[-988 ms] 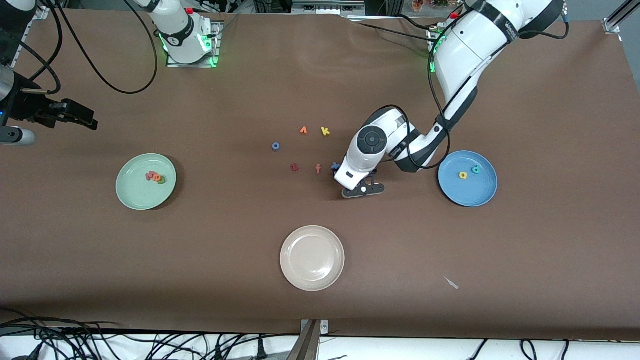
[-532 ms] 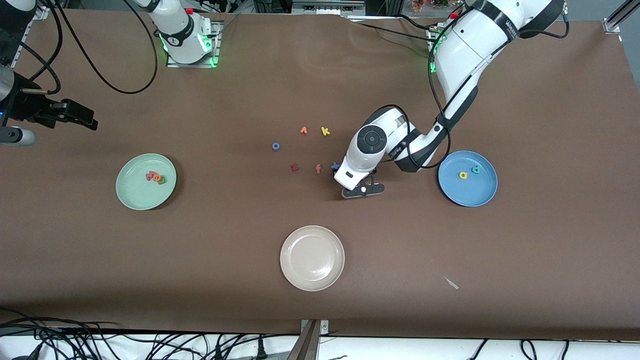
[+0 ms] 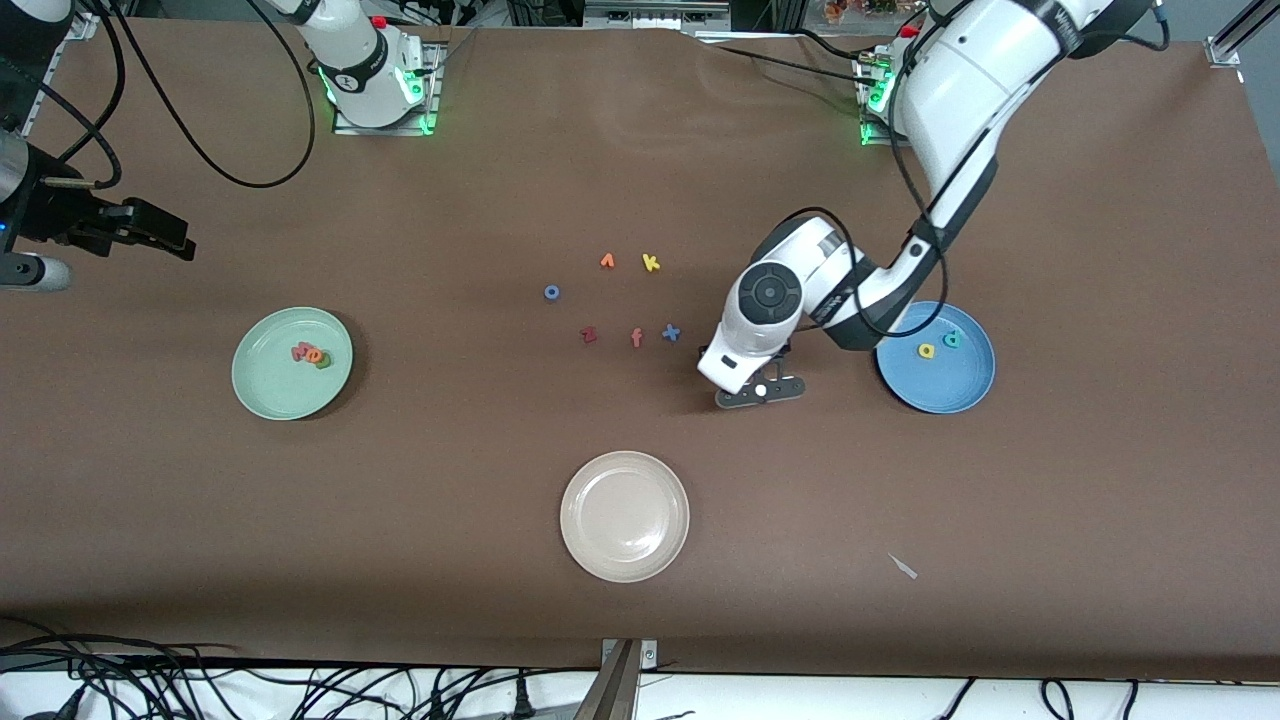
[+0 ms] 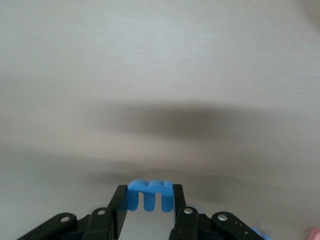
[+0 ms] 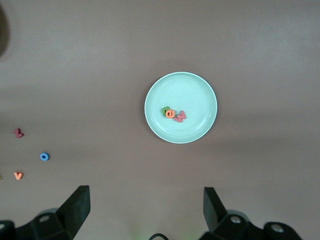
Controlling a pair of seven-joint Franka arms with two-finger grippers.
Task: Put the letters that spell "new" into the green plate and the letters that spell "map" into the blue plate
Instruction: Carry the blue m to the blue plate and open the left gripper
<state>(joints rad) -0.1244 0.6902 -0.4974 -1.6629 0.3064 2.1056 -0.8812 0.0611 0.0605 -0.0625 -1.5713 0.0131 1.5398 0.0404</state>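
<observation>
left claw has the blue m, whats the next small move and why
Probably carry the left claw on toward the blue plate. It is shut on the light blue m above bare table, and the plate already holds the yellow p and teal a, so only the m is missing.

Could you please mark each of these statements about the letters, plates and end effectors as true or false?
1. The left end effector is shut on the light blue m. True.
2. The blue plate holds all three letters. False: only the yellow p and the teal a lie in it.
3. The green plate holds the n, e and w. True.
4. The cream-white plate holds a letter. False: nothing lies in it.
5. The right end effector grips a letter. False: it is open, holding nothing, over the table near the green plate.
</observation>
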